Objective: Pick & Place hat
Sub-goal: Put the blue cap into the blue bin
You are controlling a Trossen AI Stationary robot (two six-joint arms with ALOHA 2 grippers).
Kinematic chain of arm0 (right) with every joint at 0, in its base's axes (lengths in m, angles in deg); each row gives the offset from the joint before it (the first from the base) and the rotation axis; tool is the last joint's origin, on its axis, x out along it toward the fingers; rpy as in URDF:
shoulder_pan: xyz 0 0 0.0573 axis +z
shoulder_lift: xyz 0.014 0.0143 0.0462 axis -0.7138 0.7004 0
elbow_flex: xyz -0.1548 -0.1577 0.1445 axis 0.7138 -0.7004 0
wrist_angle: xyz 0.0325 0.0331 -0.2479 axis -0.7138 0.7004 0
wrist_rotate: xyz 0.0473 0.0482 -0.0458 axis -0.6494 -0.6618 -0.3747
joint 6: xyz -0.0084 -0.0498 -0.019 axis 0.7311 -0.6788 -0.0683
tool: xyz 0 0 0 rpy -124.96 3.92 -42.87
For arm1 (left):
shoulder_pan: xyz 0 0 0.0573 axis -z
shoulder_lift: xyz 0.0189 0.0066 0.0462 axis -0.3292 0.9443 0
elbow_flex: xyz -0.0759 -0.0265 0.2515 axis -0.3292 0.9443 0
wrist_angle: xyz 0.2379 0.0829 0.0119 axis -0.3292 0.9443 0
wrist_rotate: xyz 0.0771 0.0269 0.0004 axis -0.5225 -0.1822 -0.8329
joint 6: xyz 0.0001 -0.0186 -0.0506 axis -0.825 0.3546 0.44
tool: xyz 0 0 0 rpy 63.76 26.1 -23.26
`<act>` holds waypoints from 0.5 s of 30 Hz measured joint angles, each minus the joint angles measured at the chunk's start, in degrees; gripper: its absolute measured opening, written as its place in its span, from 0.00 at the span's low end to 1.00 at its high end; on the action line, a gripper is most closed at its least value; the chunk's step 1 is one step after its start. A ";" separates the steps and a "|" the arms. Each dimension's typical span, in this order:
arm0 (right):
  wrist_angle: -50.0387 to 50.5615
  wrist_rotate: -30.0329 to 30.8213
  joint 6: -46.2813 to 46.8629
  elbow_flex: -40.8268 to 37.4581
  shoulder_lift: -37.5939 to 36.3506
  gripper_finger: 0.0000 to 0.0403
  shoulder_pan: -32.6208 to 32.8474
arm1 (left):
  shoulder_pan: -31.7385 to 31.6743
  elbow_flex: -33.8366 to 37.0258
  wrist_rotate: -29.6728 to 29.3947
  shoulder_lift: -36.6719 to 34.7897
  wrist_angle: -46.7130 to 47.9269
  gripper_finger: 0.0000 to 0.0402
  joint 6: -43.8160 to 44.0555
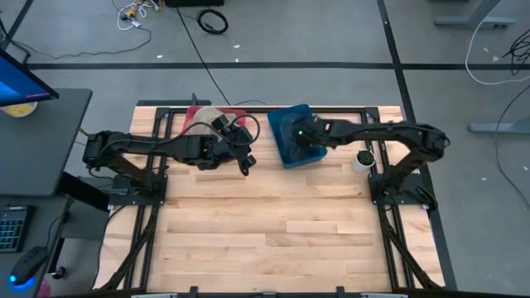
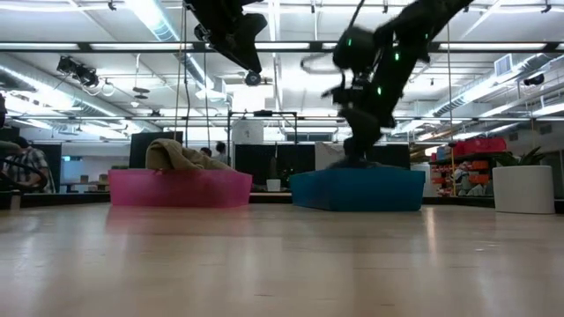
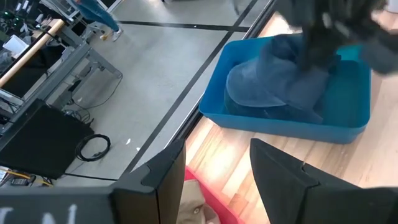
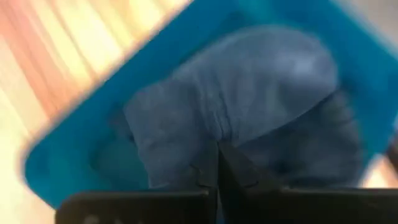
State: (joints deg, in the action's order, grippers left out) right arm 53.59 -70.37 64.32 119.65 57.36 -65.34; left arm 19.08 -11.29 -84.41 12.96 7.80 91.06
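A blue hat [image 3: 273,84] lies in a blue bin [image 1: 291,153] at the table's far edge. My right gripper [image 4: 217,165] reaches down into that bin and is shut on the hat's cloth [image 4: 249,93]. A tan hat [image 2: 181,154] rests in a pink bin [image 2: 176,189] to the left of the blue one. My left gripper [image 3: 214,180] is open and empty. It hangs high above the table [image 2: 247,44], between the two bins and a little toward the near side [image 1: 246,161]. My right gripper pinches a raised fold of the blue hat's crown [image 4: 217,134] between its two shut fingers. It comes from above, slanting down into the bin. The hat still lies on the blue bin's floor [image 3: 348,81].
A white pot [image 1: 362,160] stands on the table just right of the blue bin, under the right arm. The wooden table [image 1: 273,232] stretches bare toward the near edge. Beyond the far edge are floor cables [image 1: 212,21] and desks.
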 joint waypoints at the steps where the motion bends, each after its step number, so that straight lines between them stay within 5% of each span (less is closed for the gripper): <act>1: -0.81 -0.66 -0.81 -1.02 1.34 0.00 -0.01 | 0.00 0.00 0.00 0.00 0.04 0.46 -0.02; 8: -2.11 -0.57 -4.61 -2.09 5.91 0.04 -0.06 | -0.02 0.00 -0.02 0.00 0.08 0.46 -0.04; 15: -1.69 2.12 -8.00 -2.09 3.73 0.21 0.14 | -0.01 0.00 -0.02 0.00 0.08 0.46 -0.04</act>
State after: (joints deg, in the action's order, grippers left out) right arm 51.89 -68.26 56.32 117.56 61.09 -65.20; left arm 19.07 -11.29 -84.42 12.96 7.88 91.02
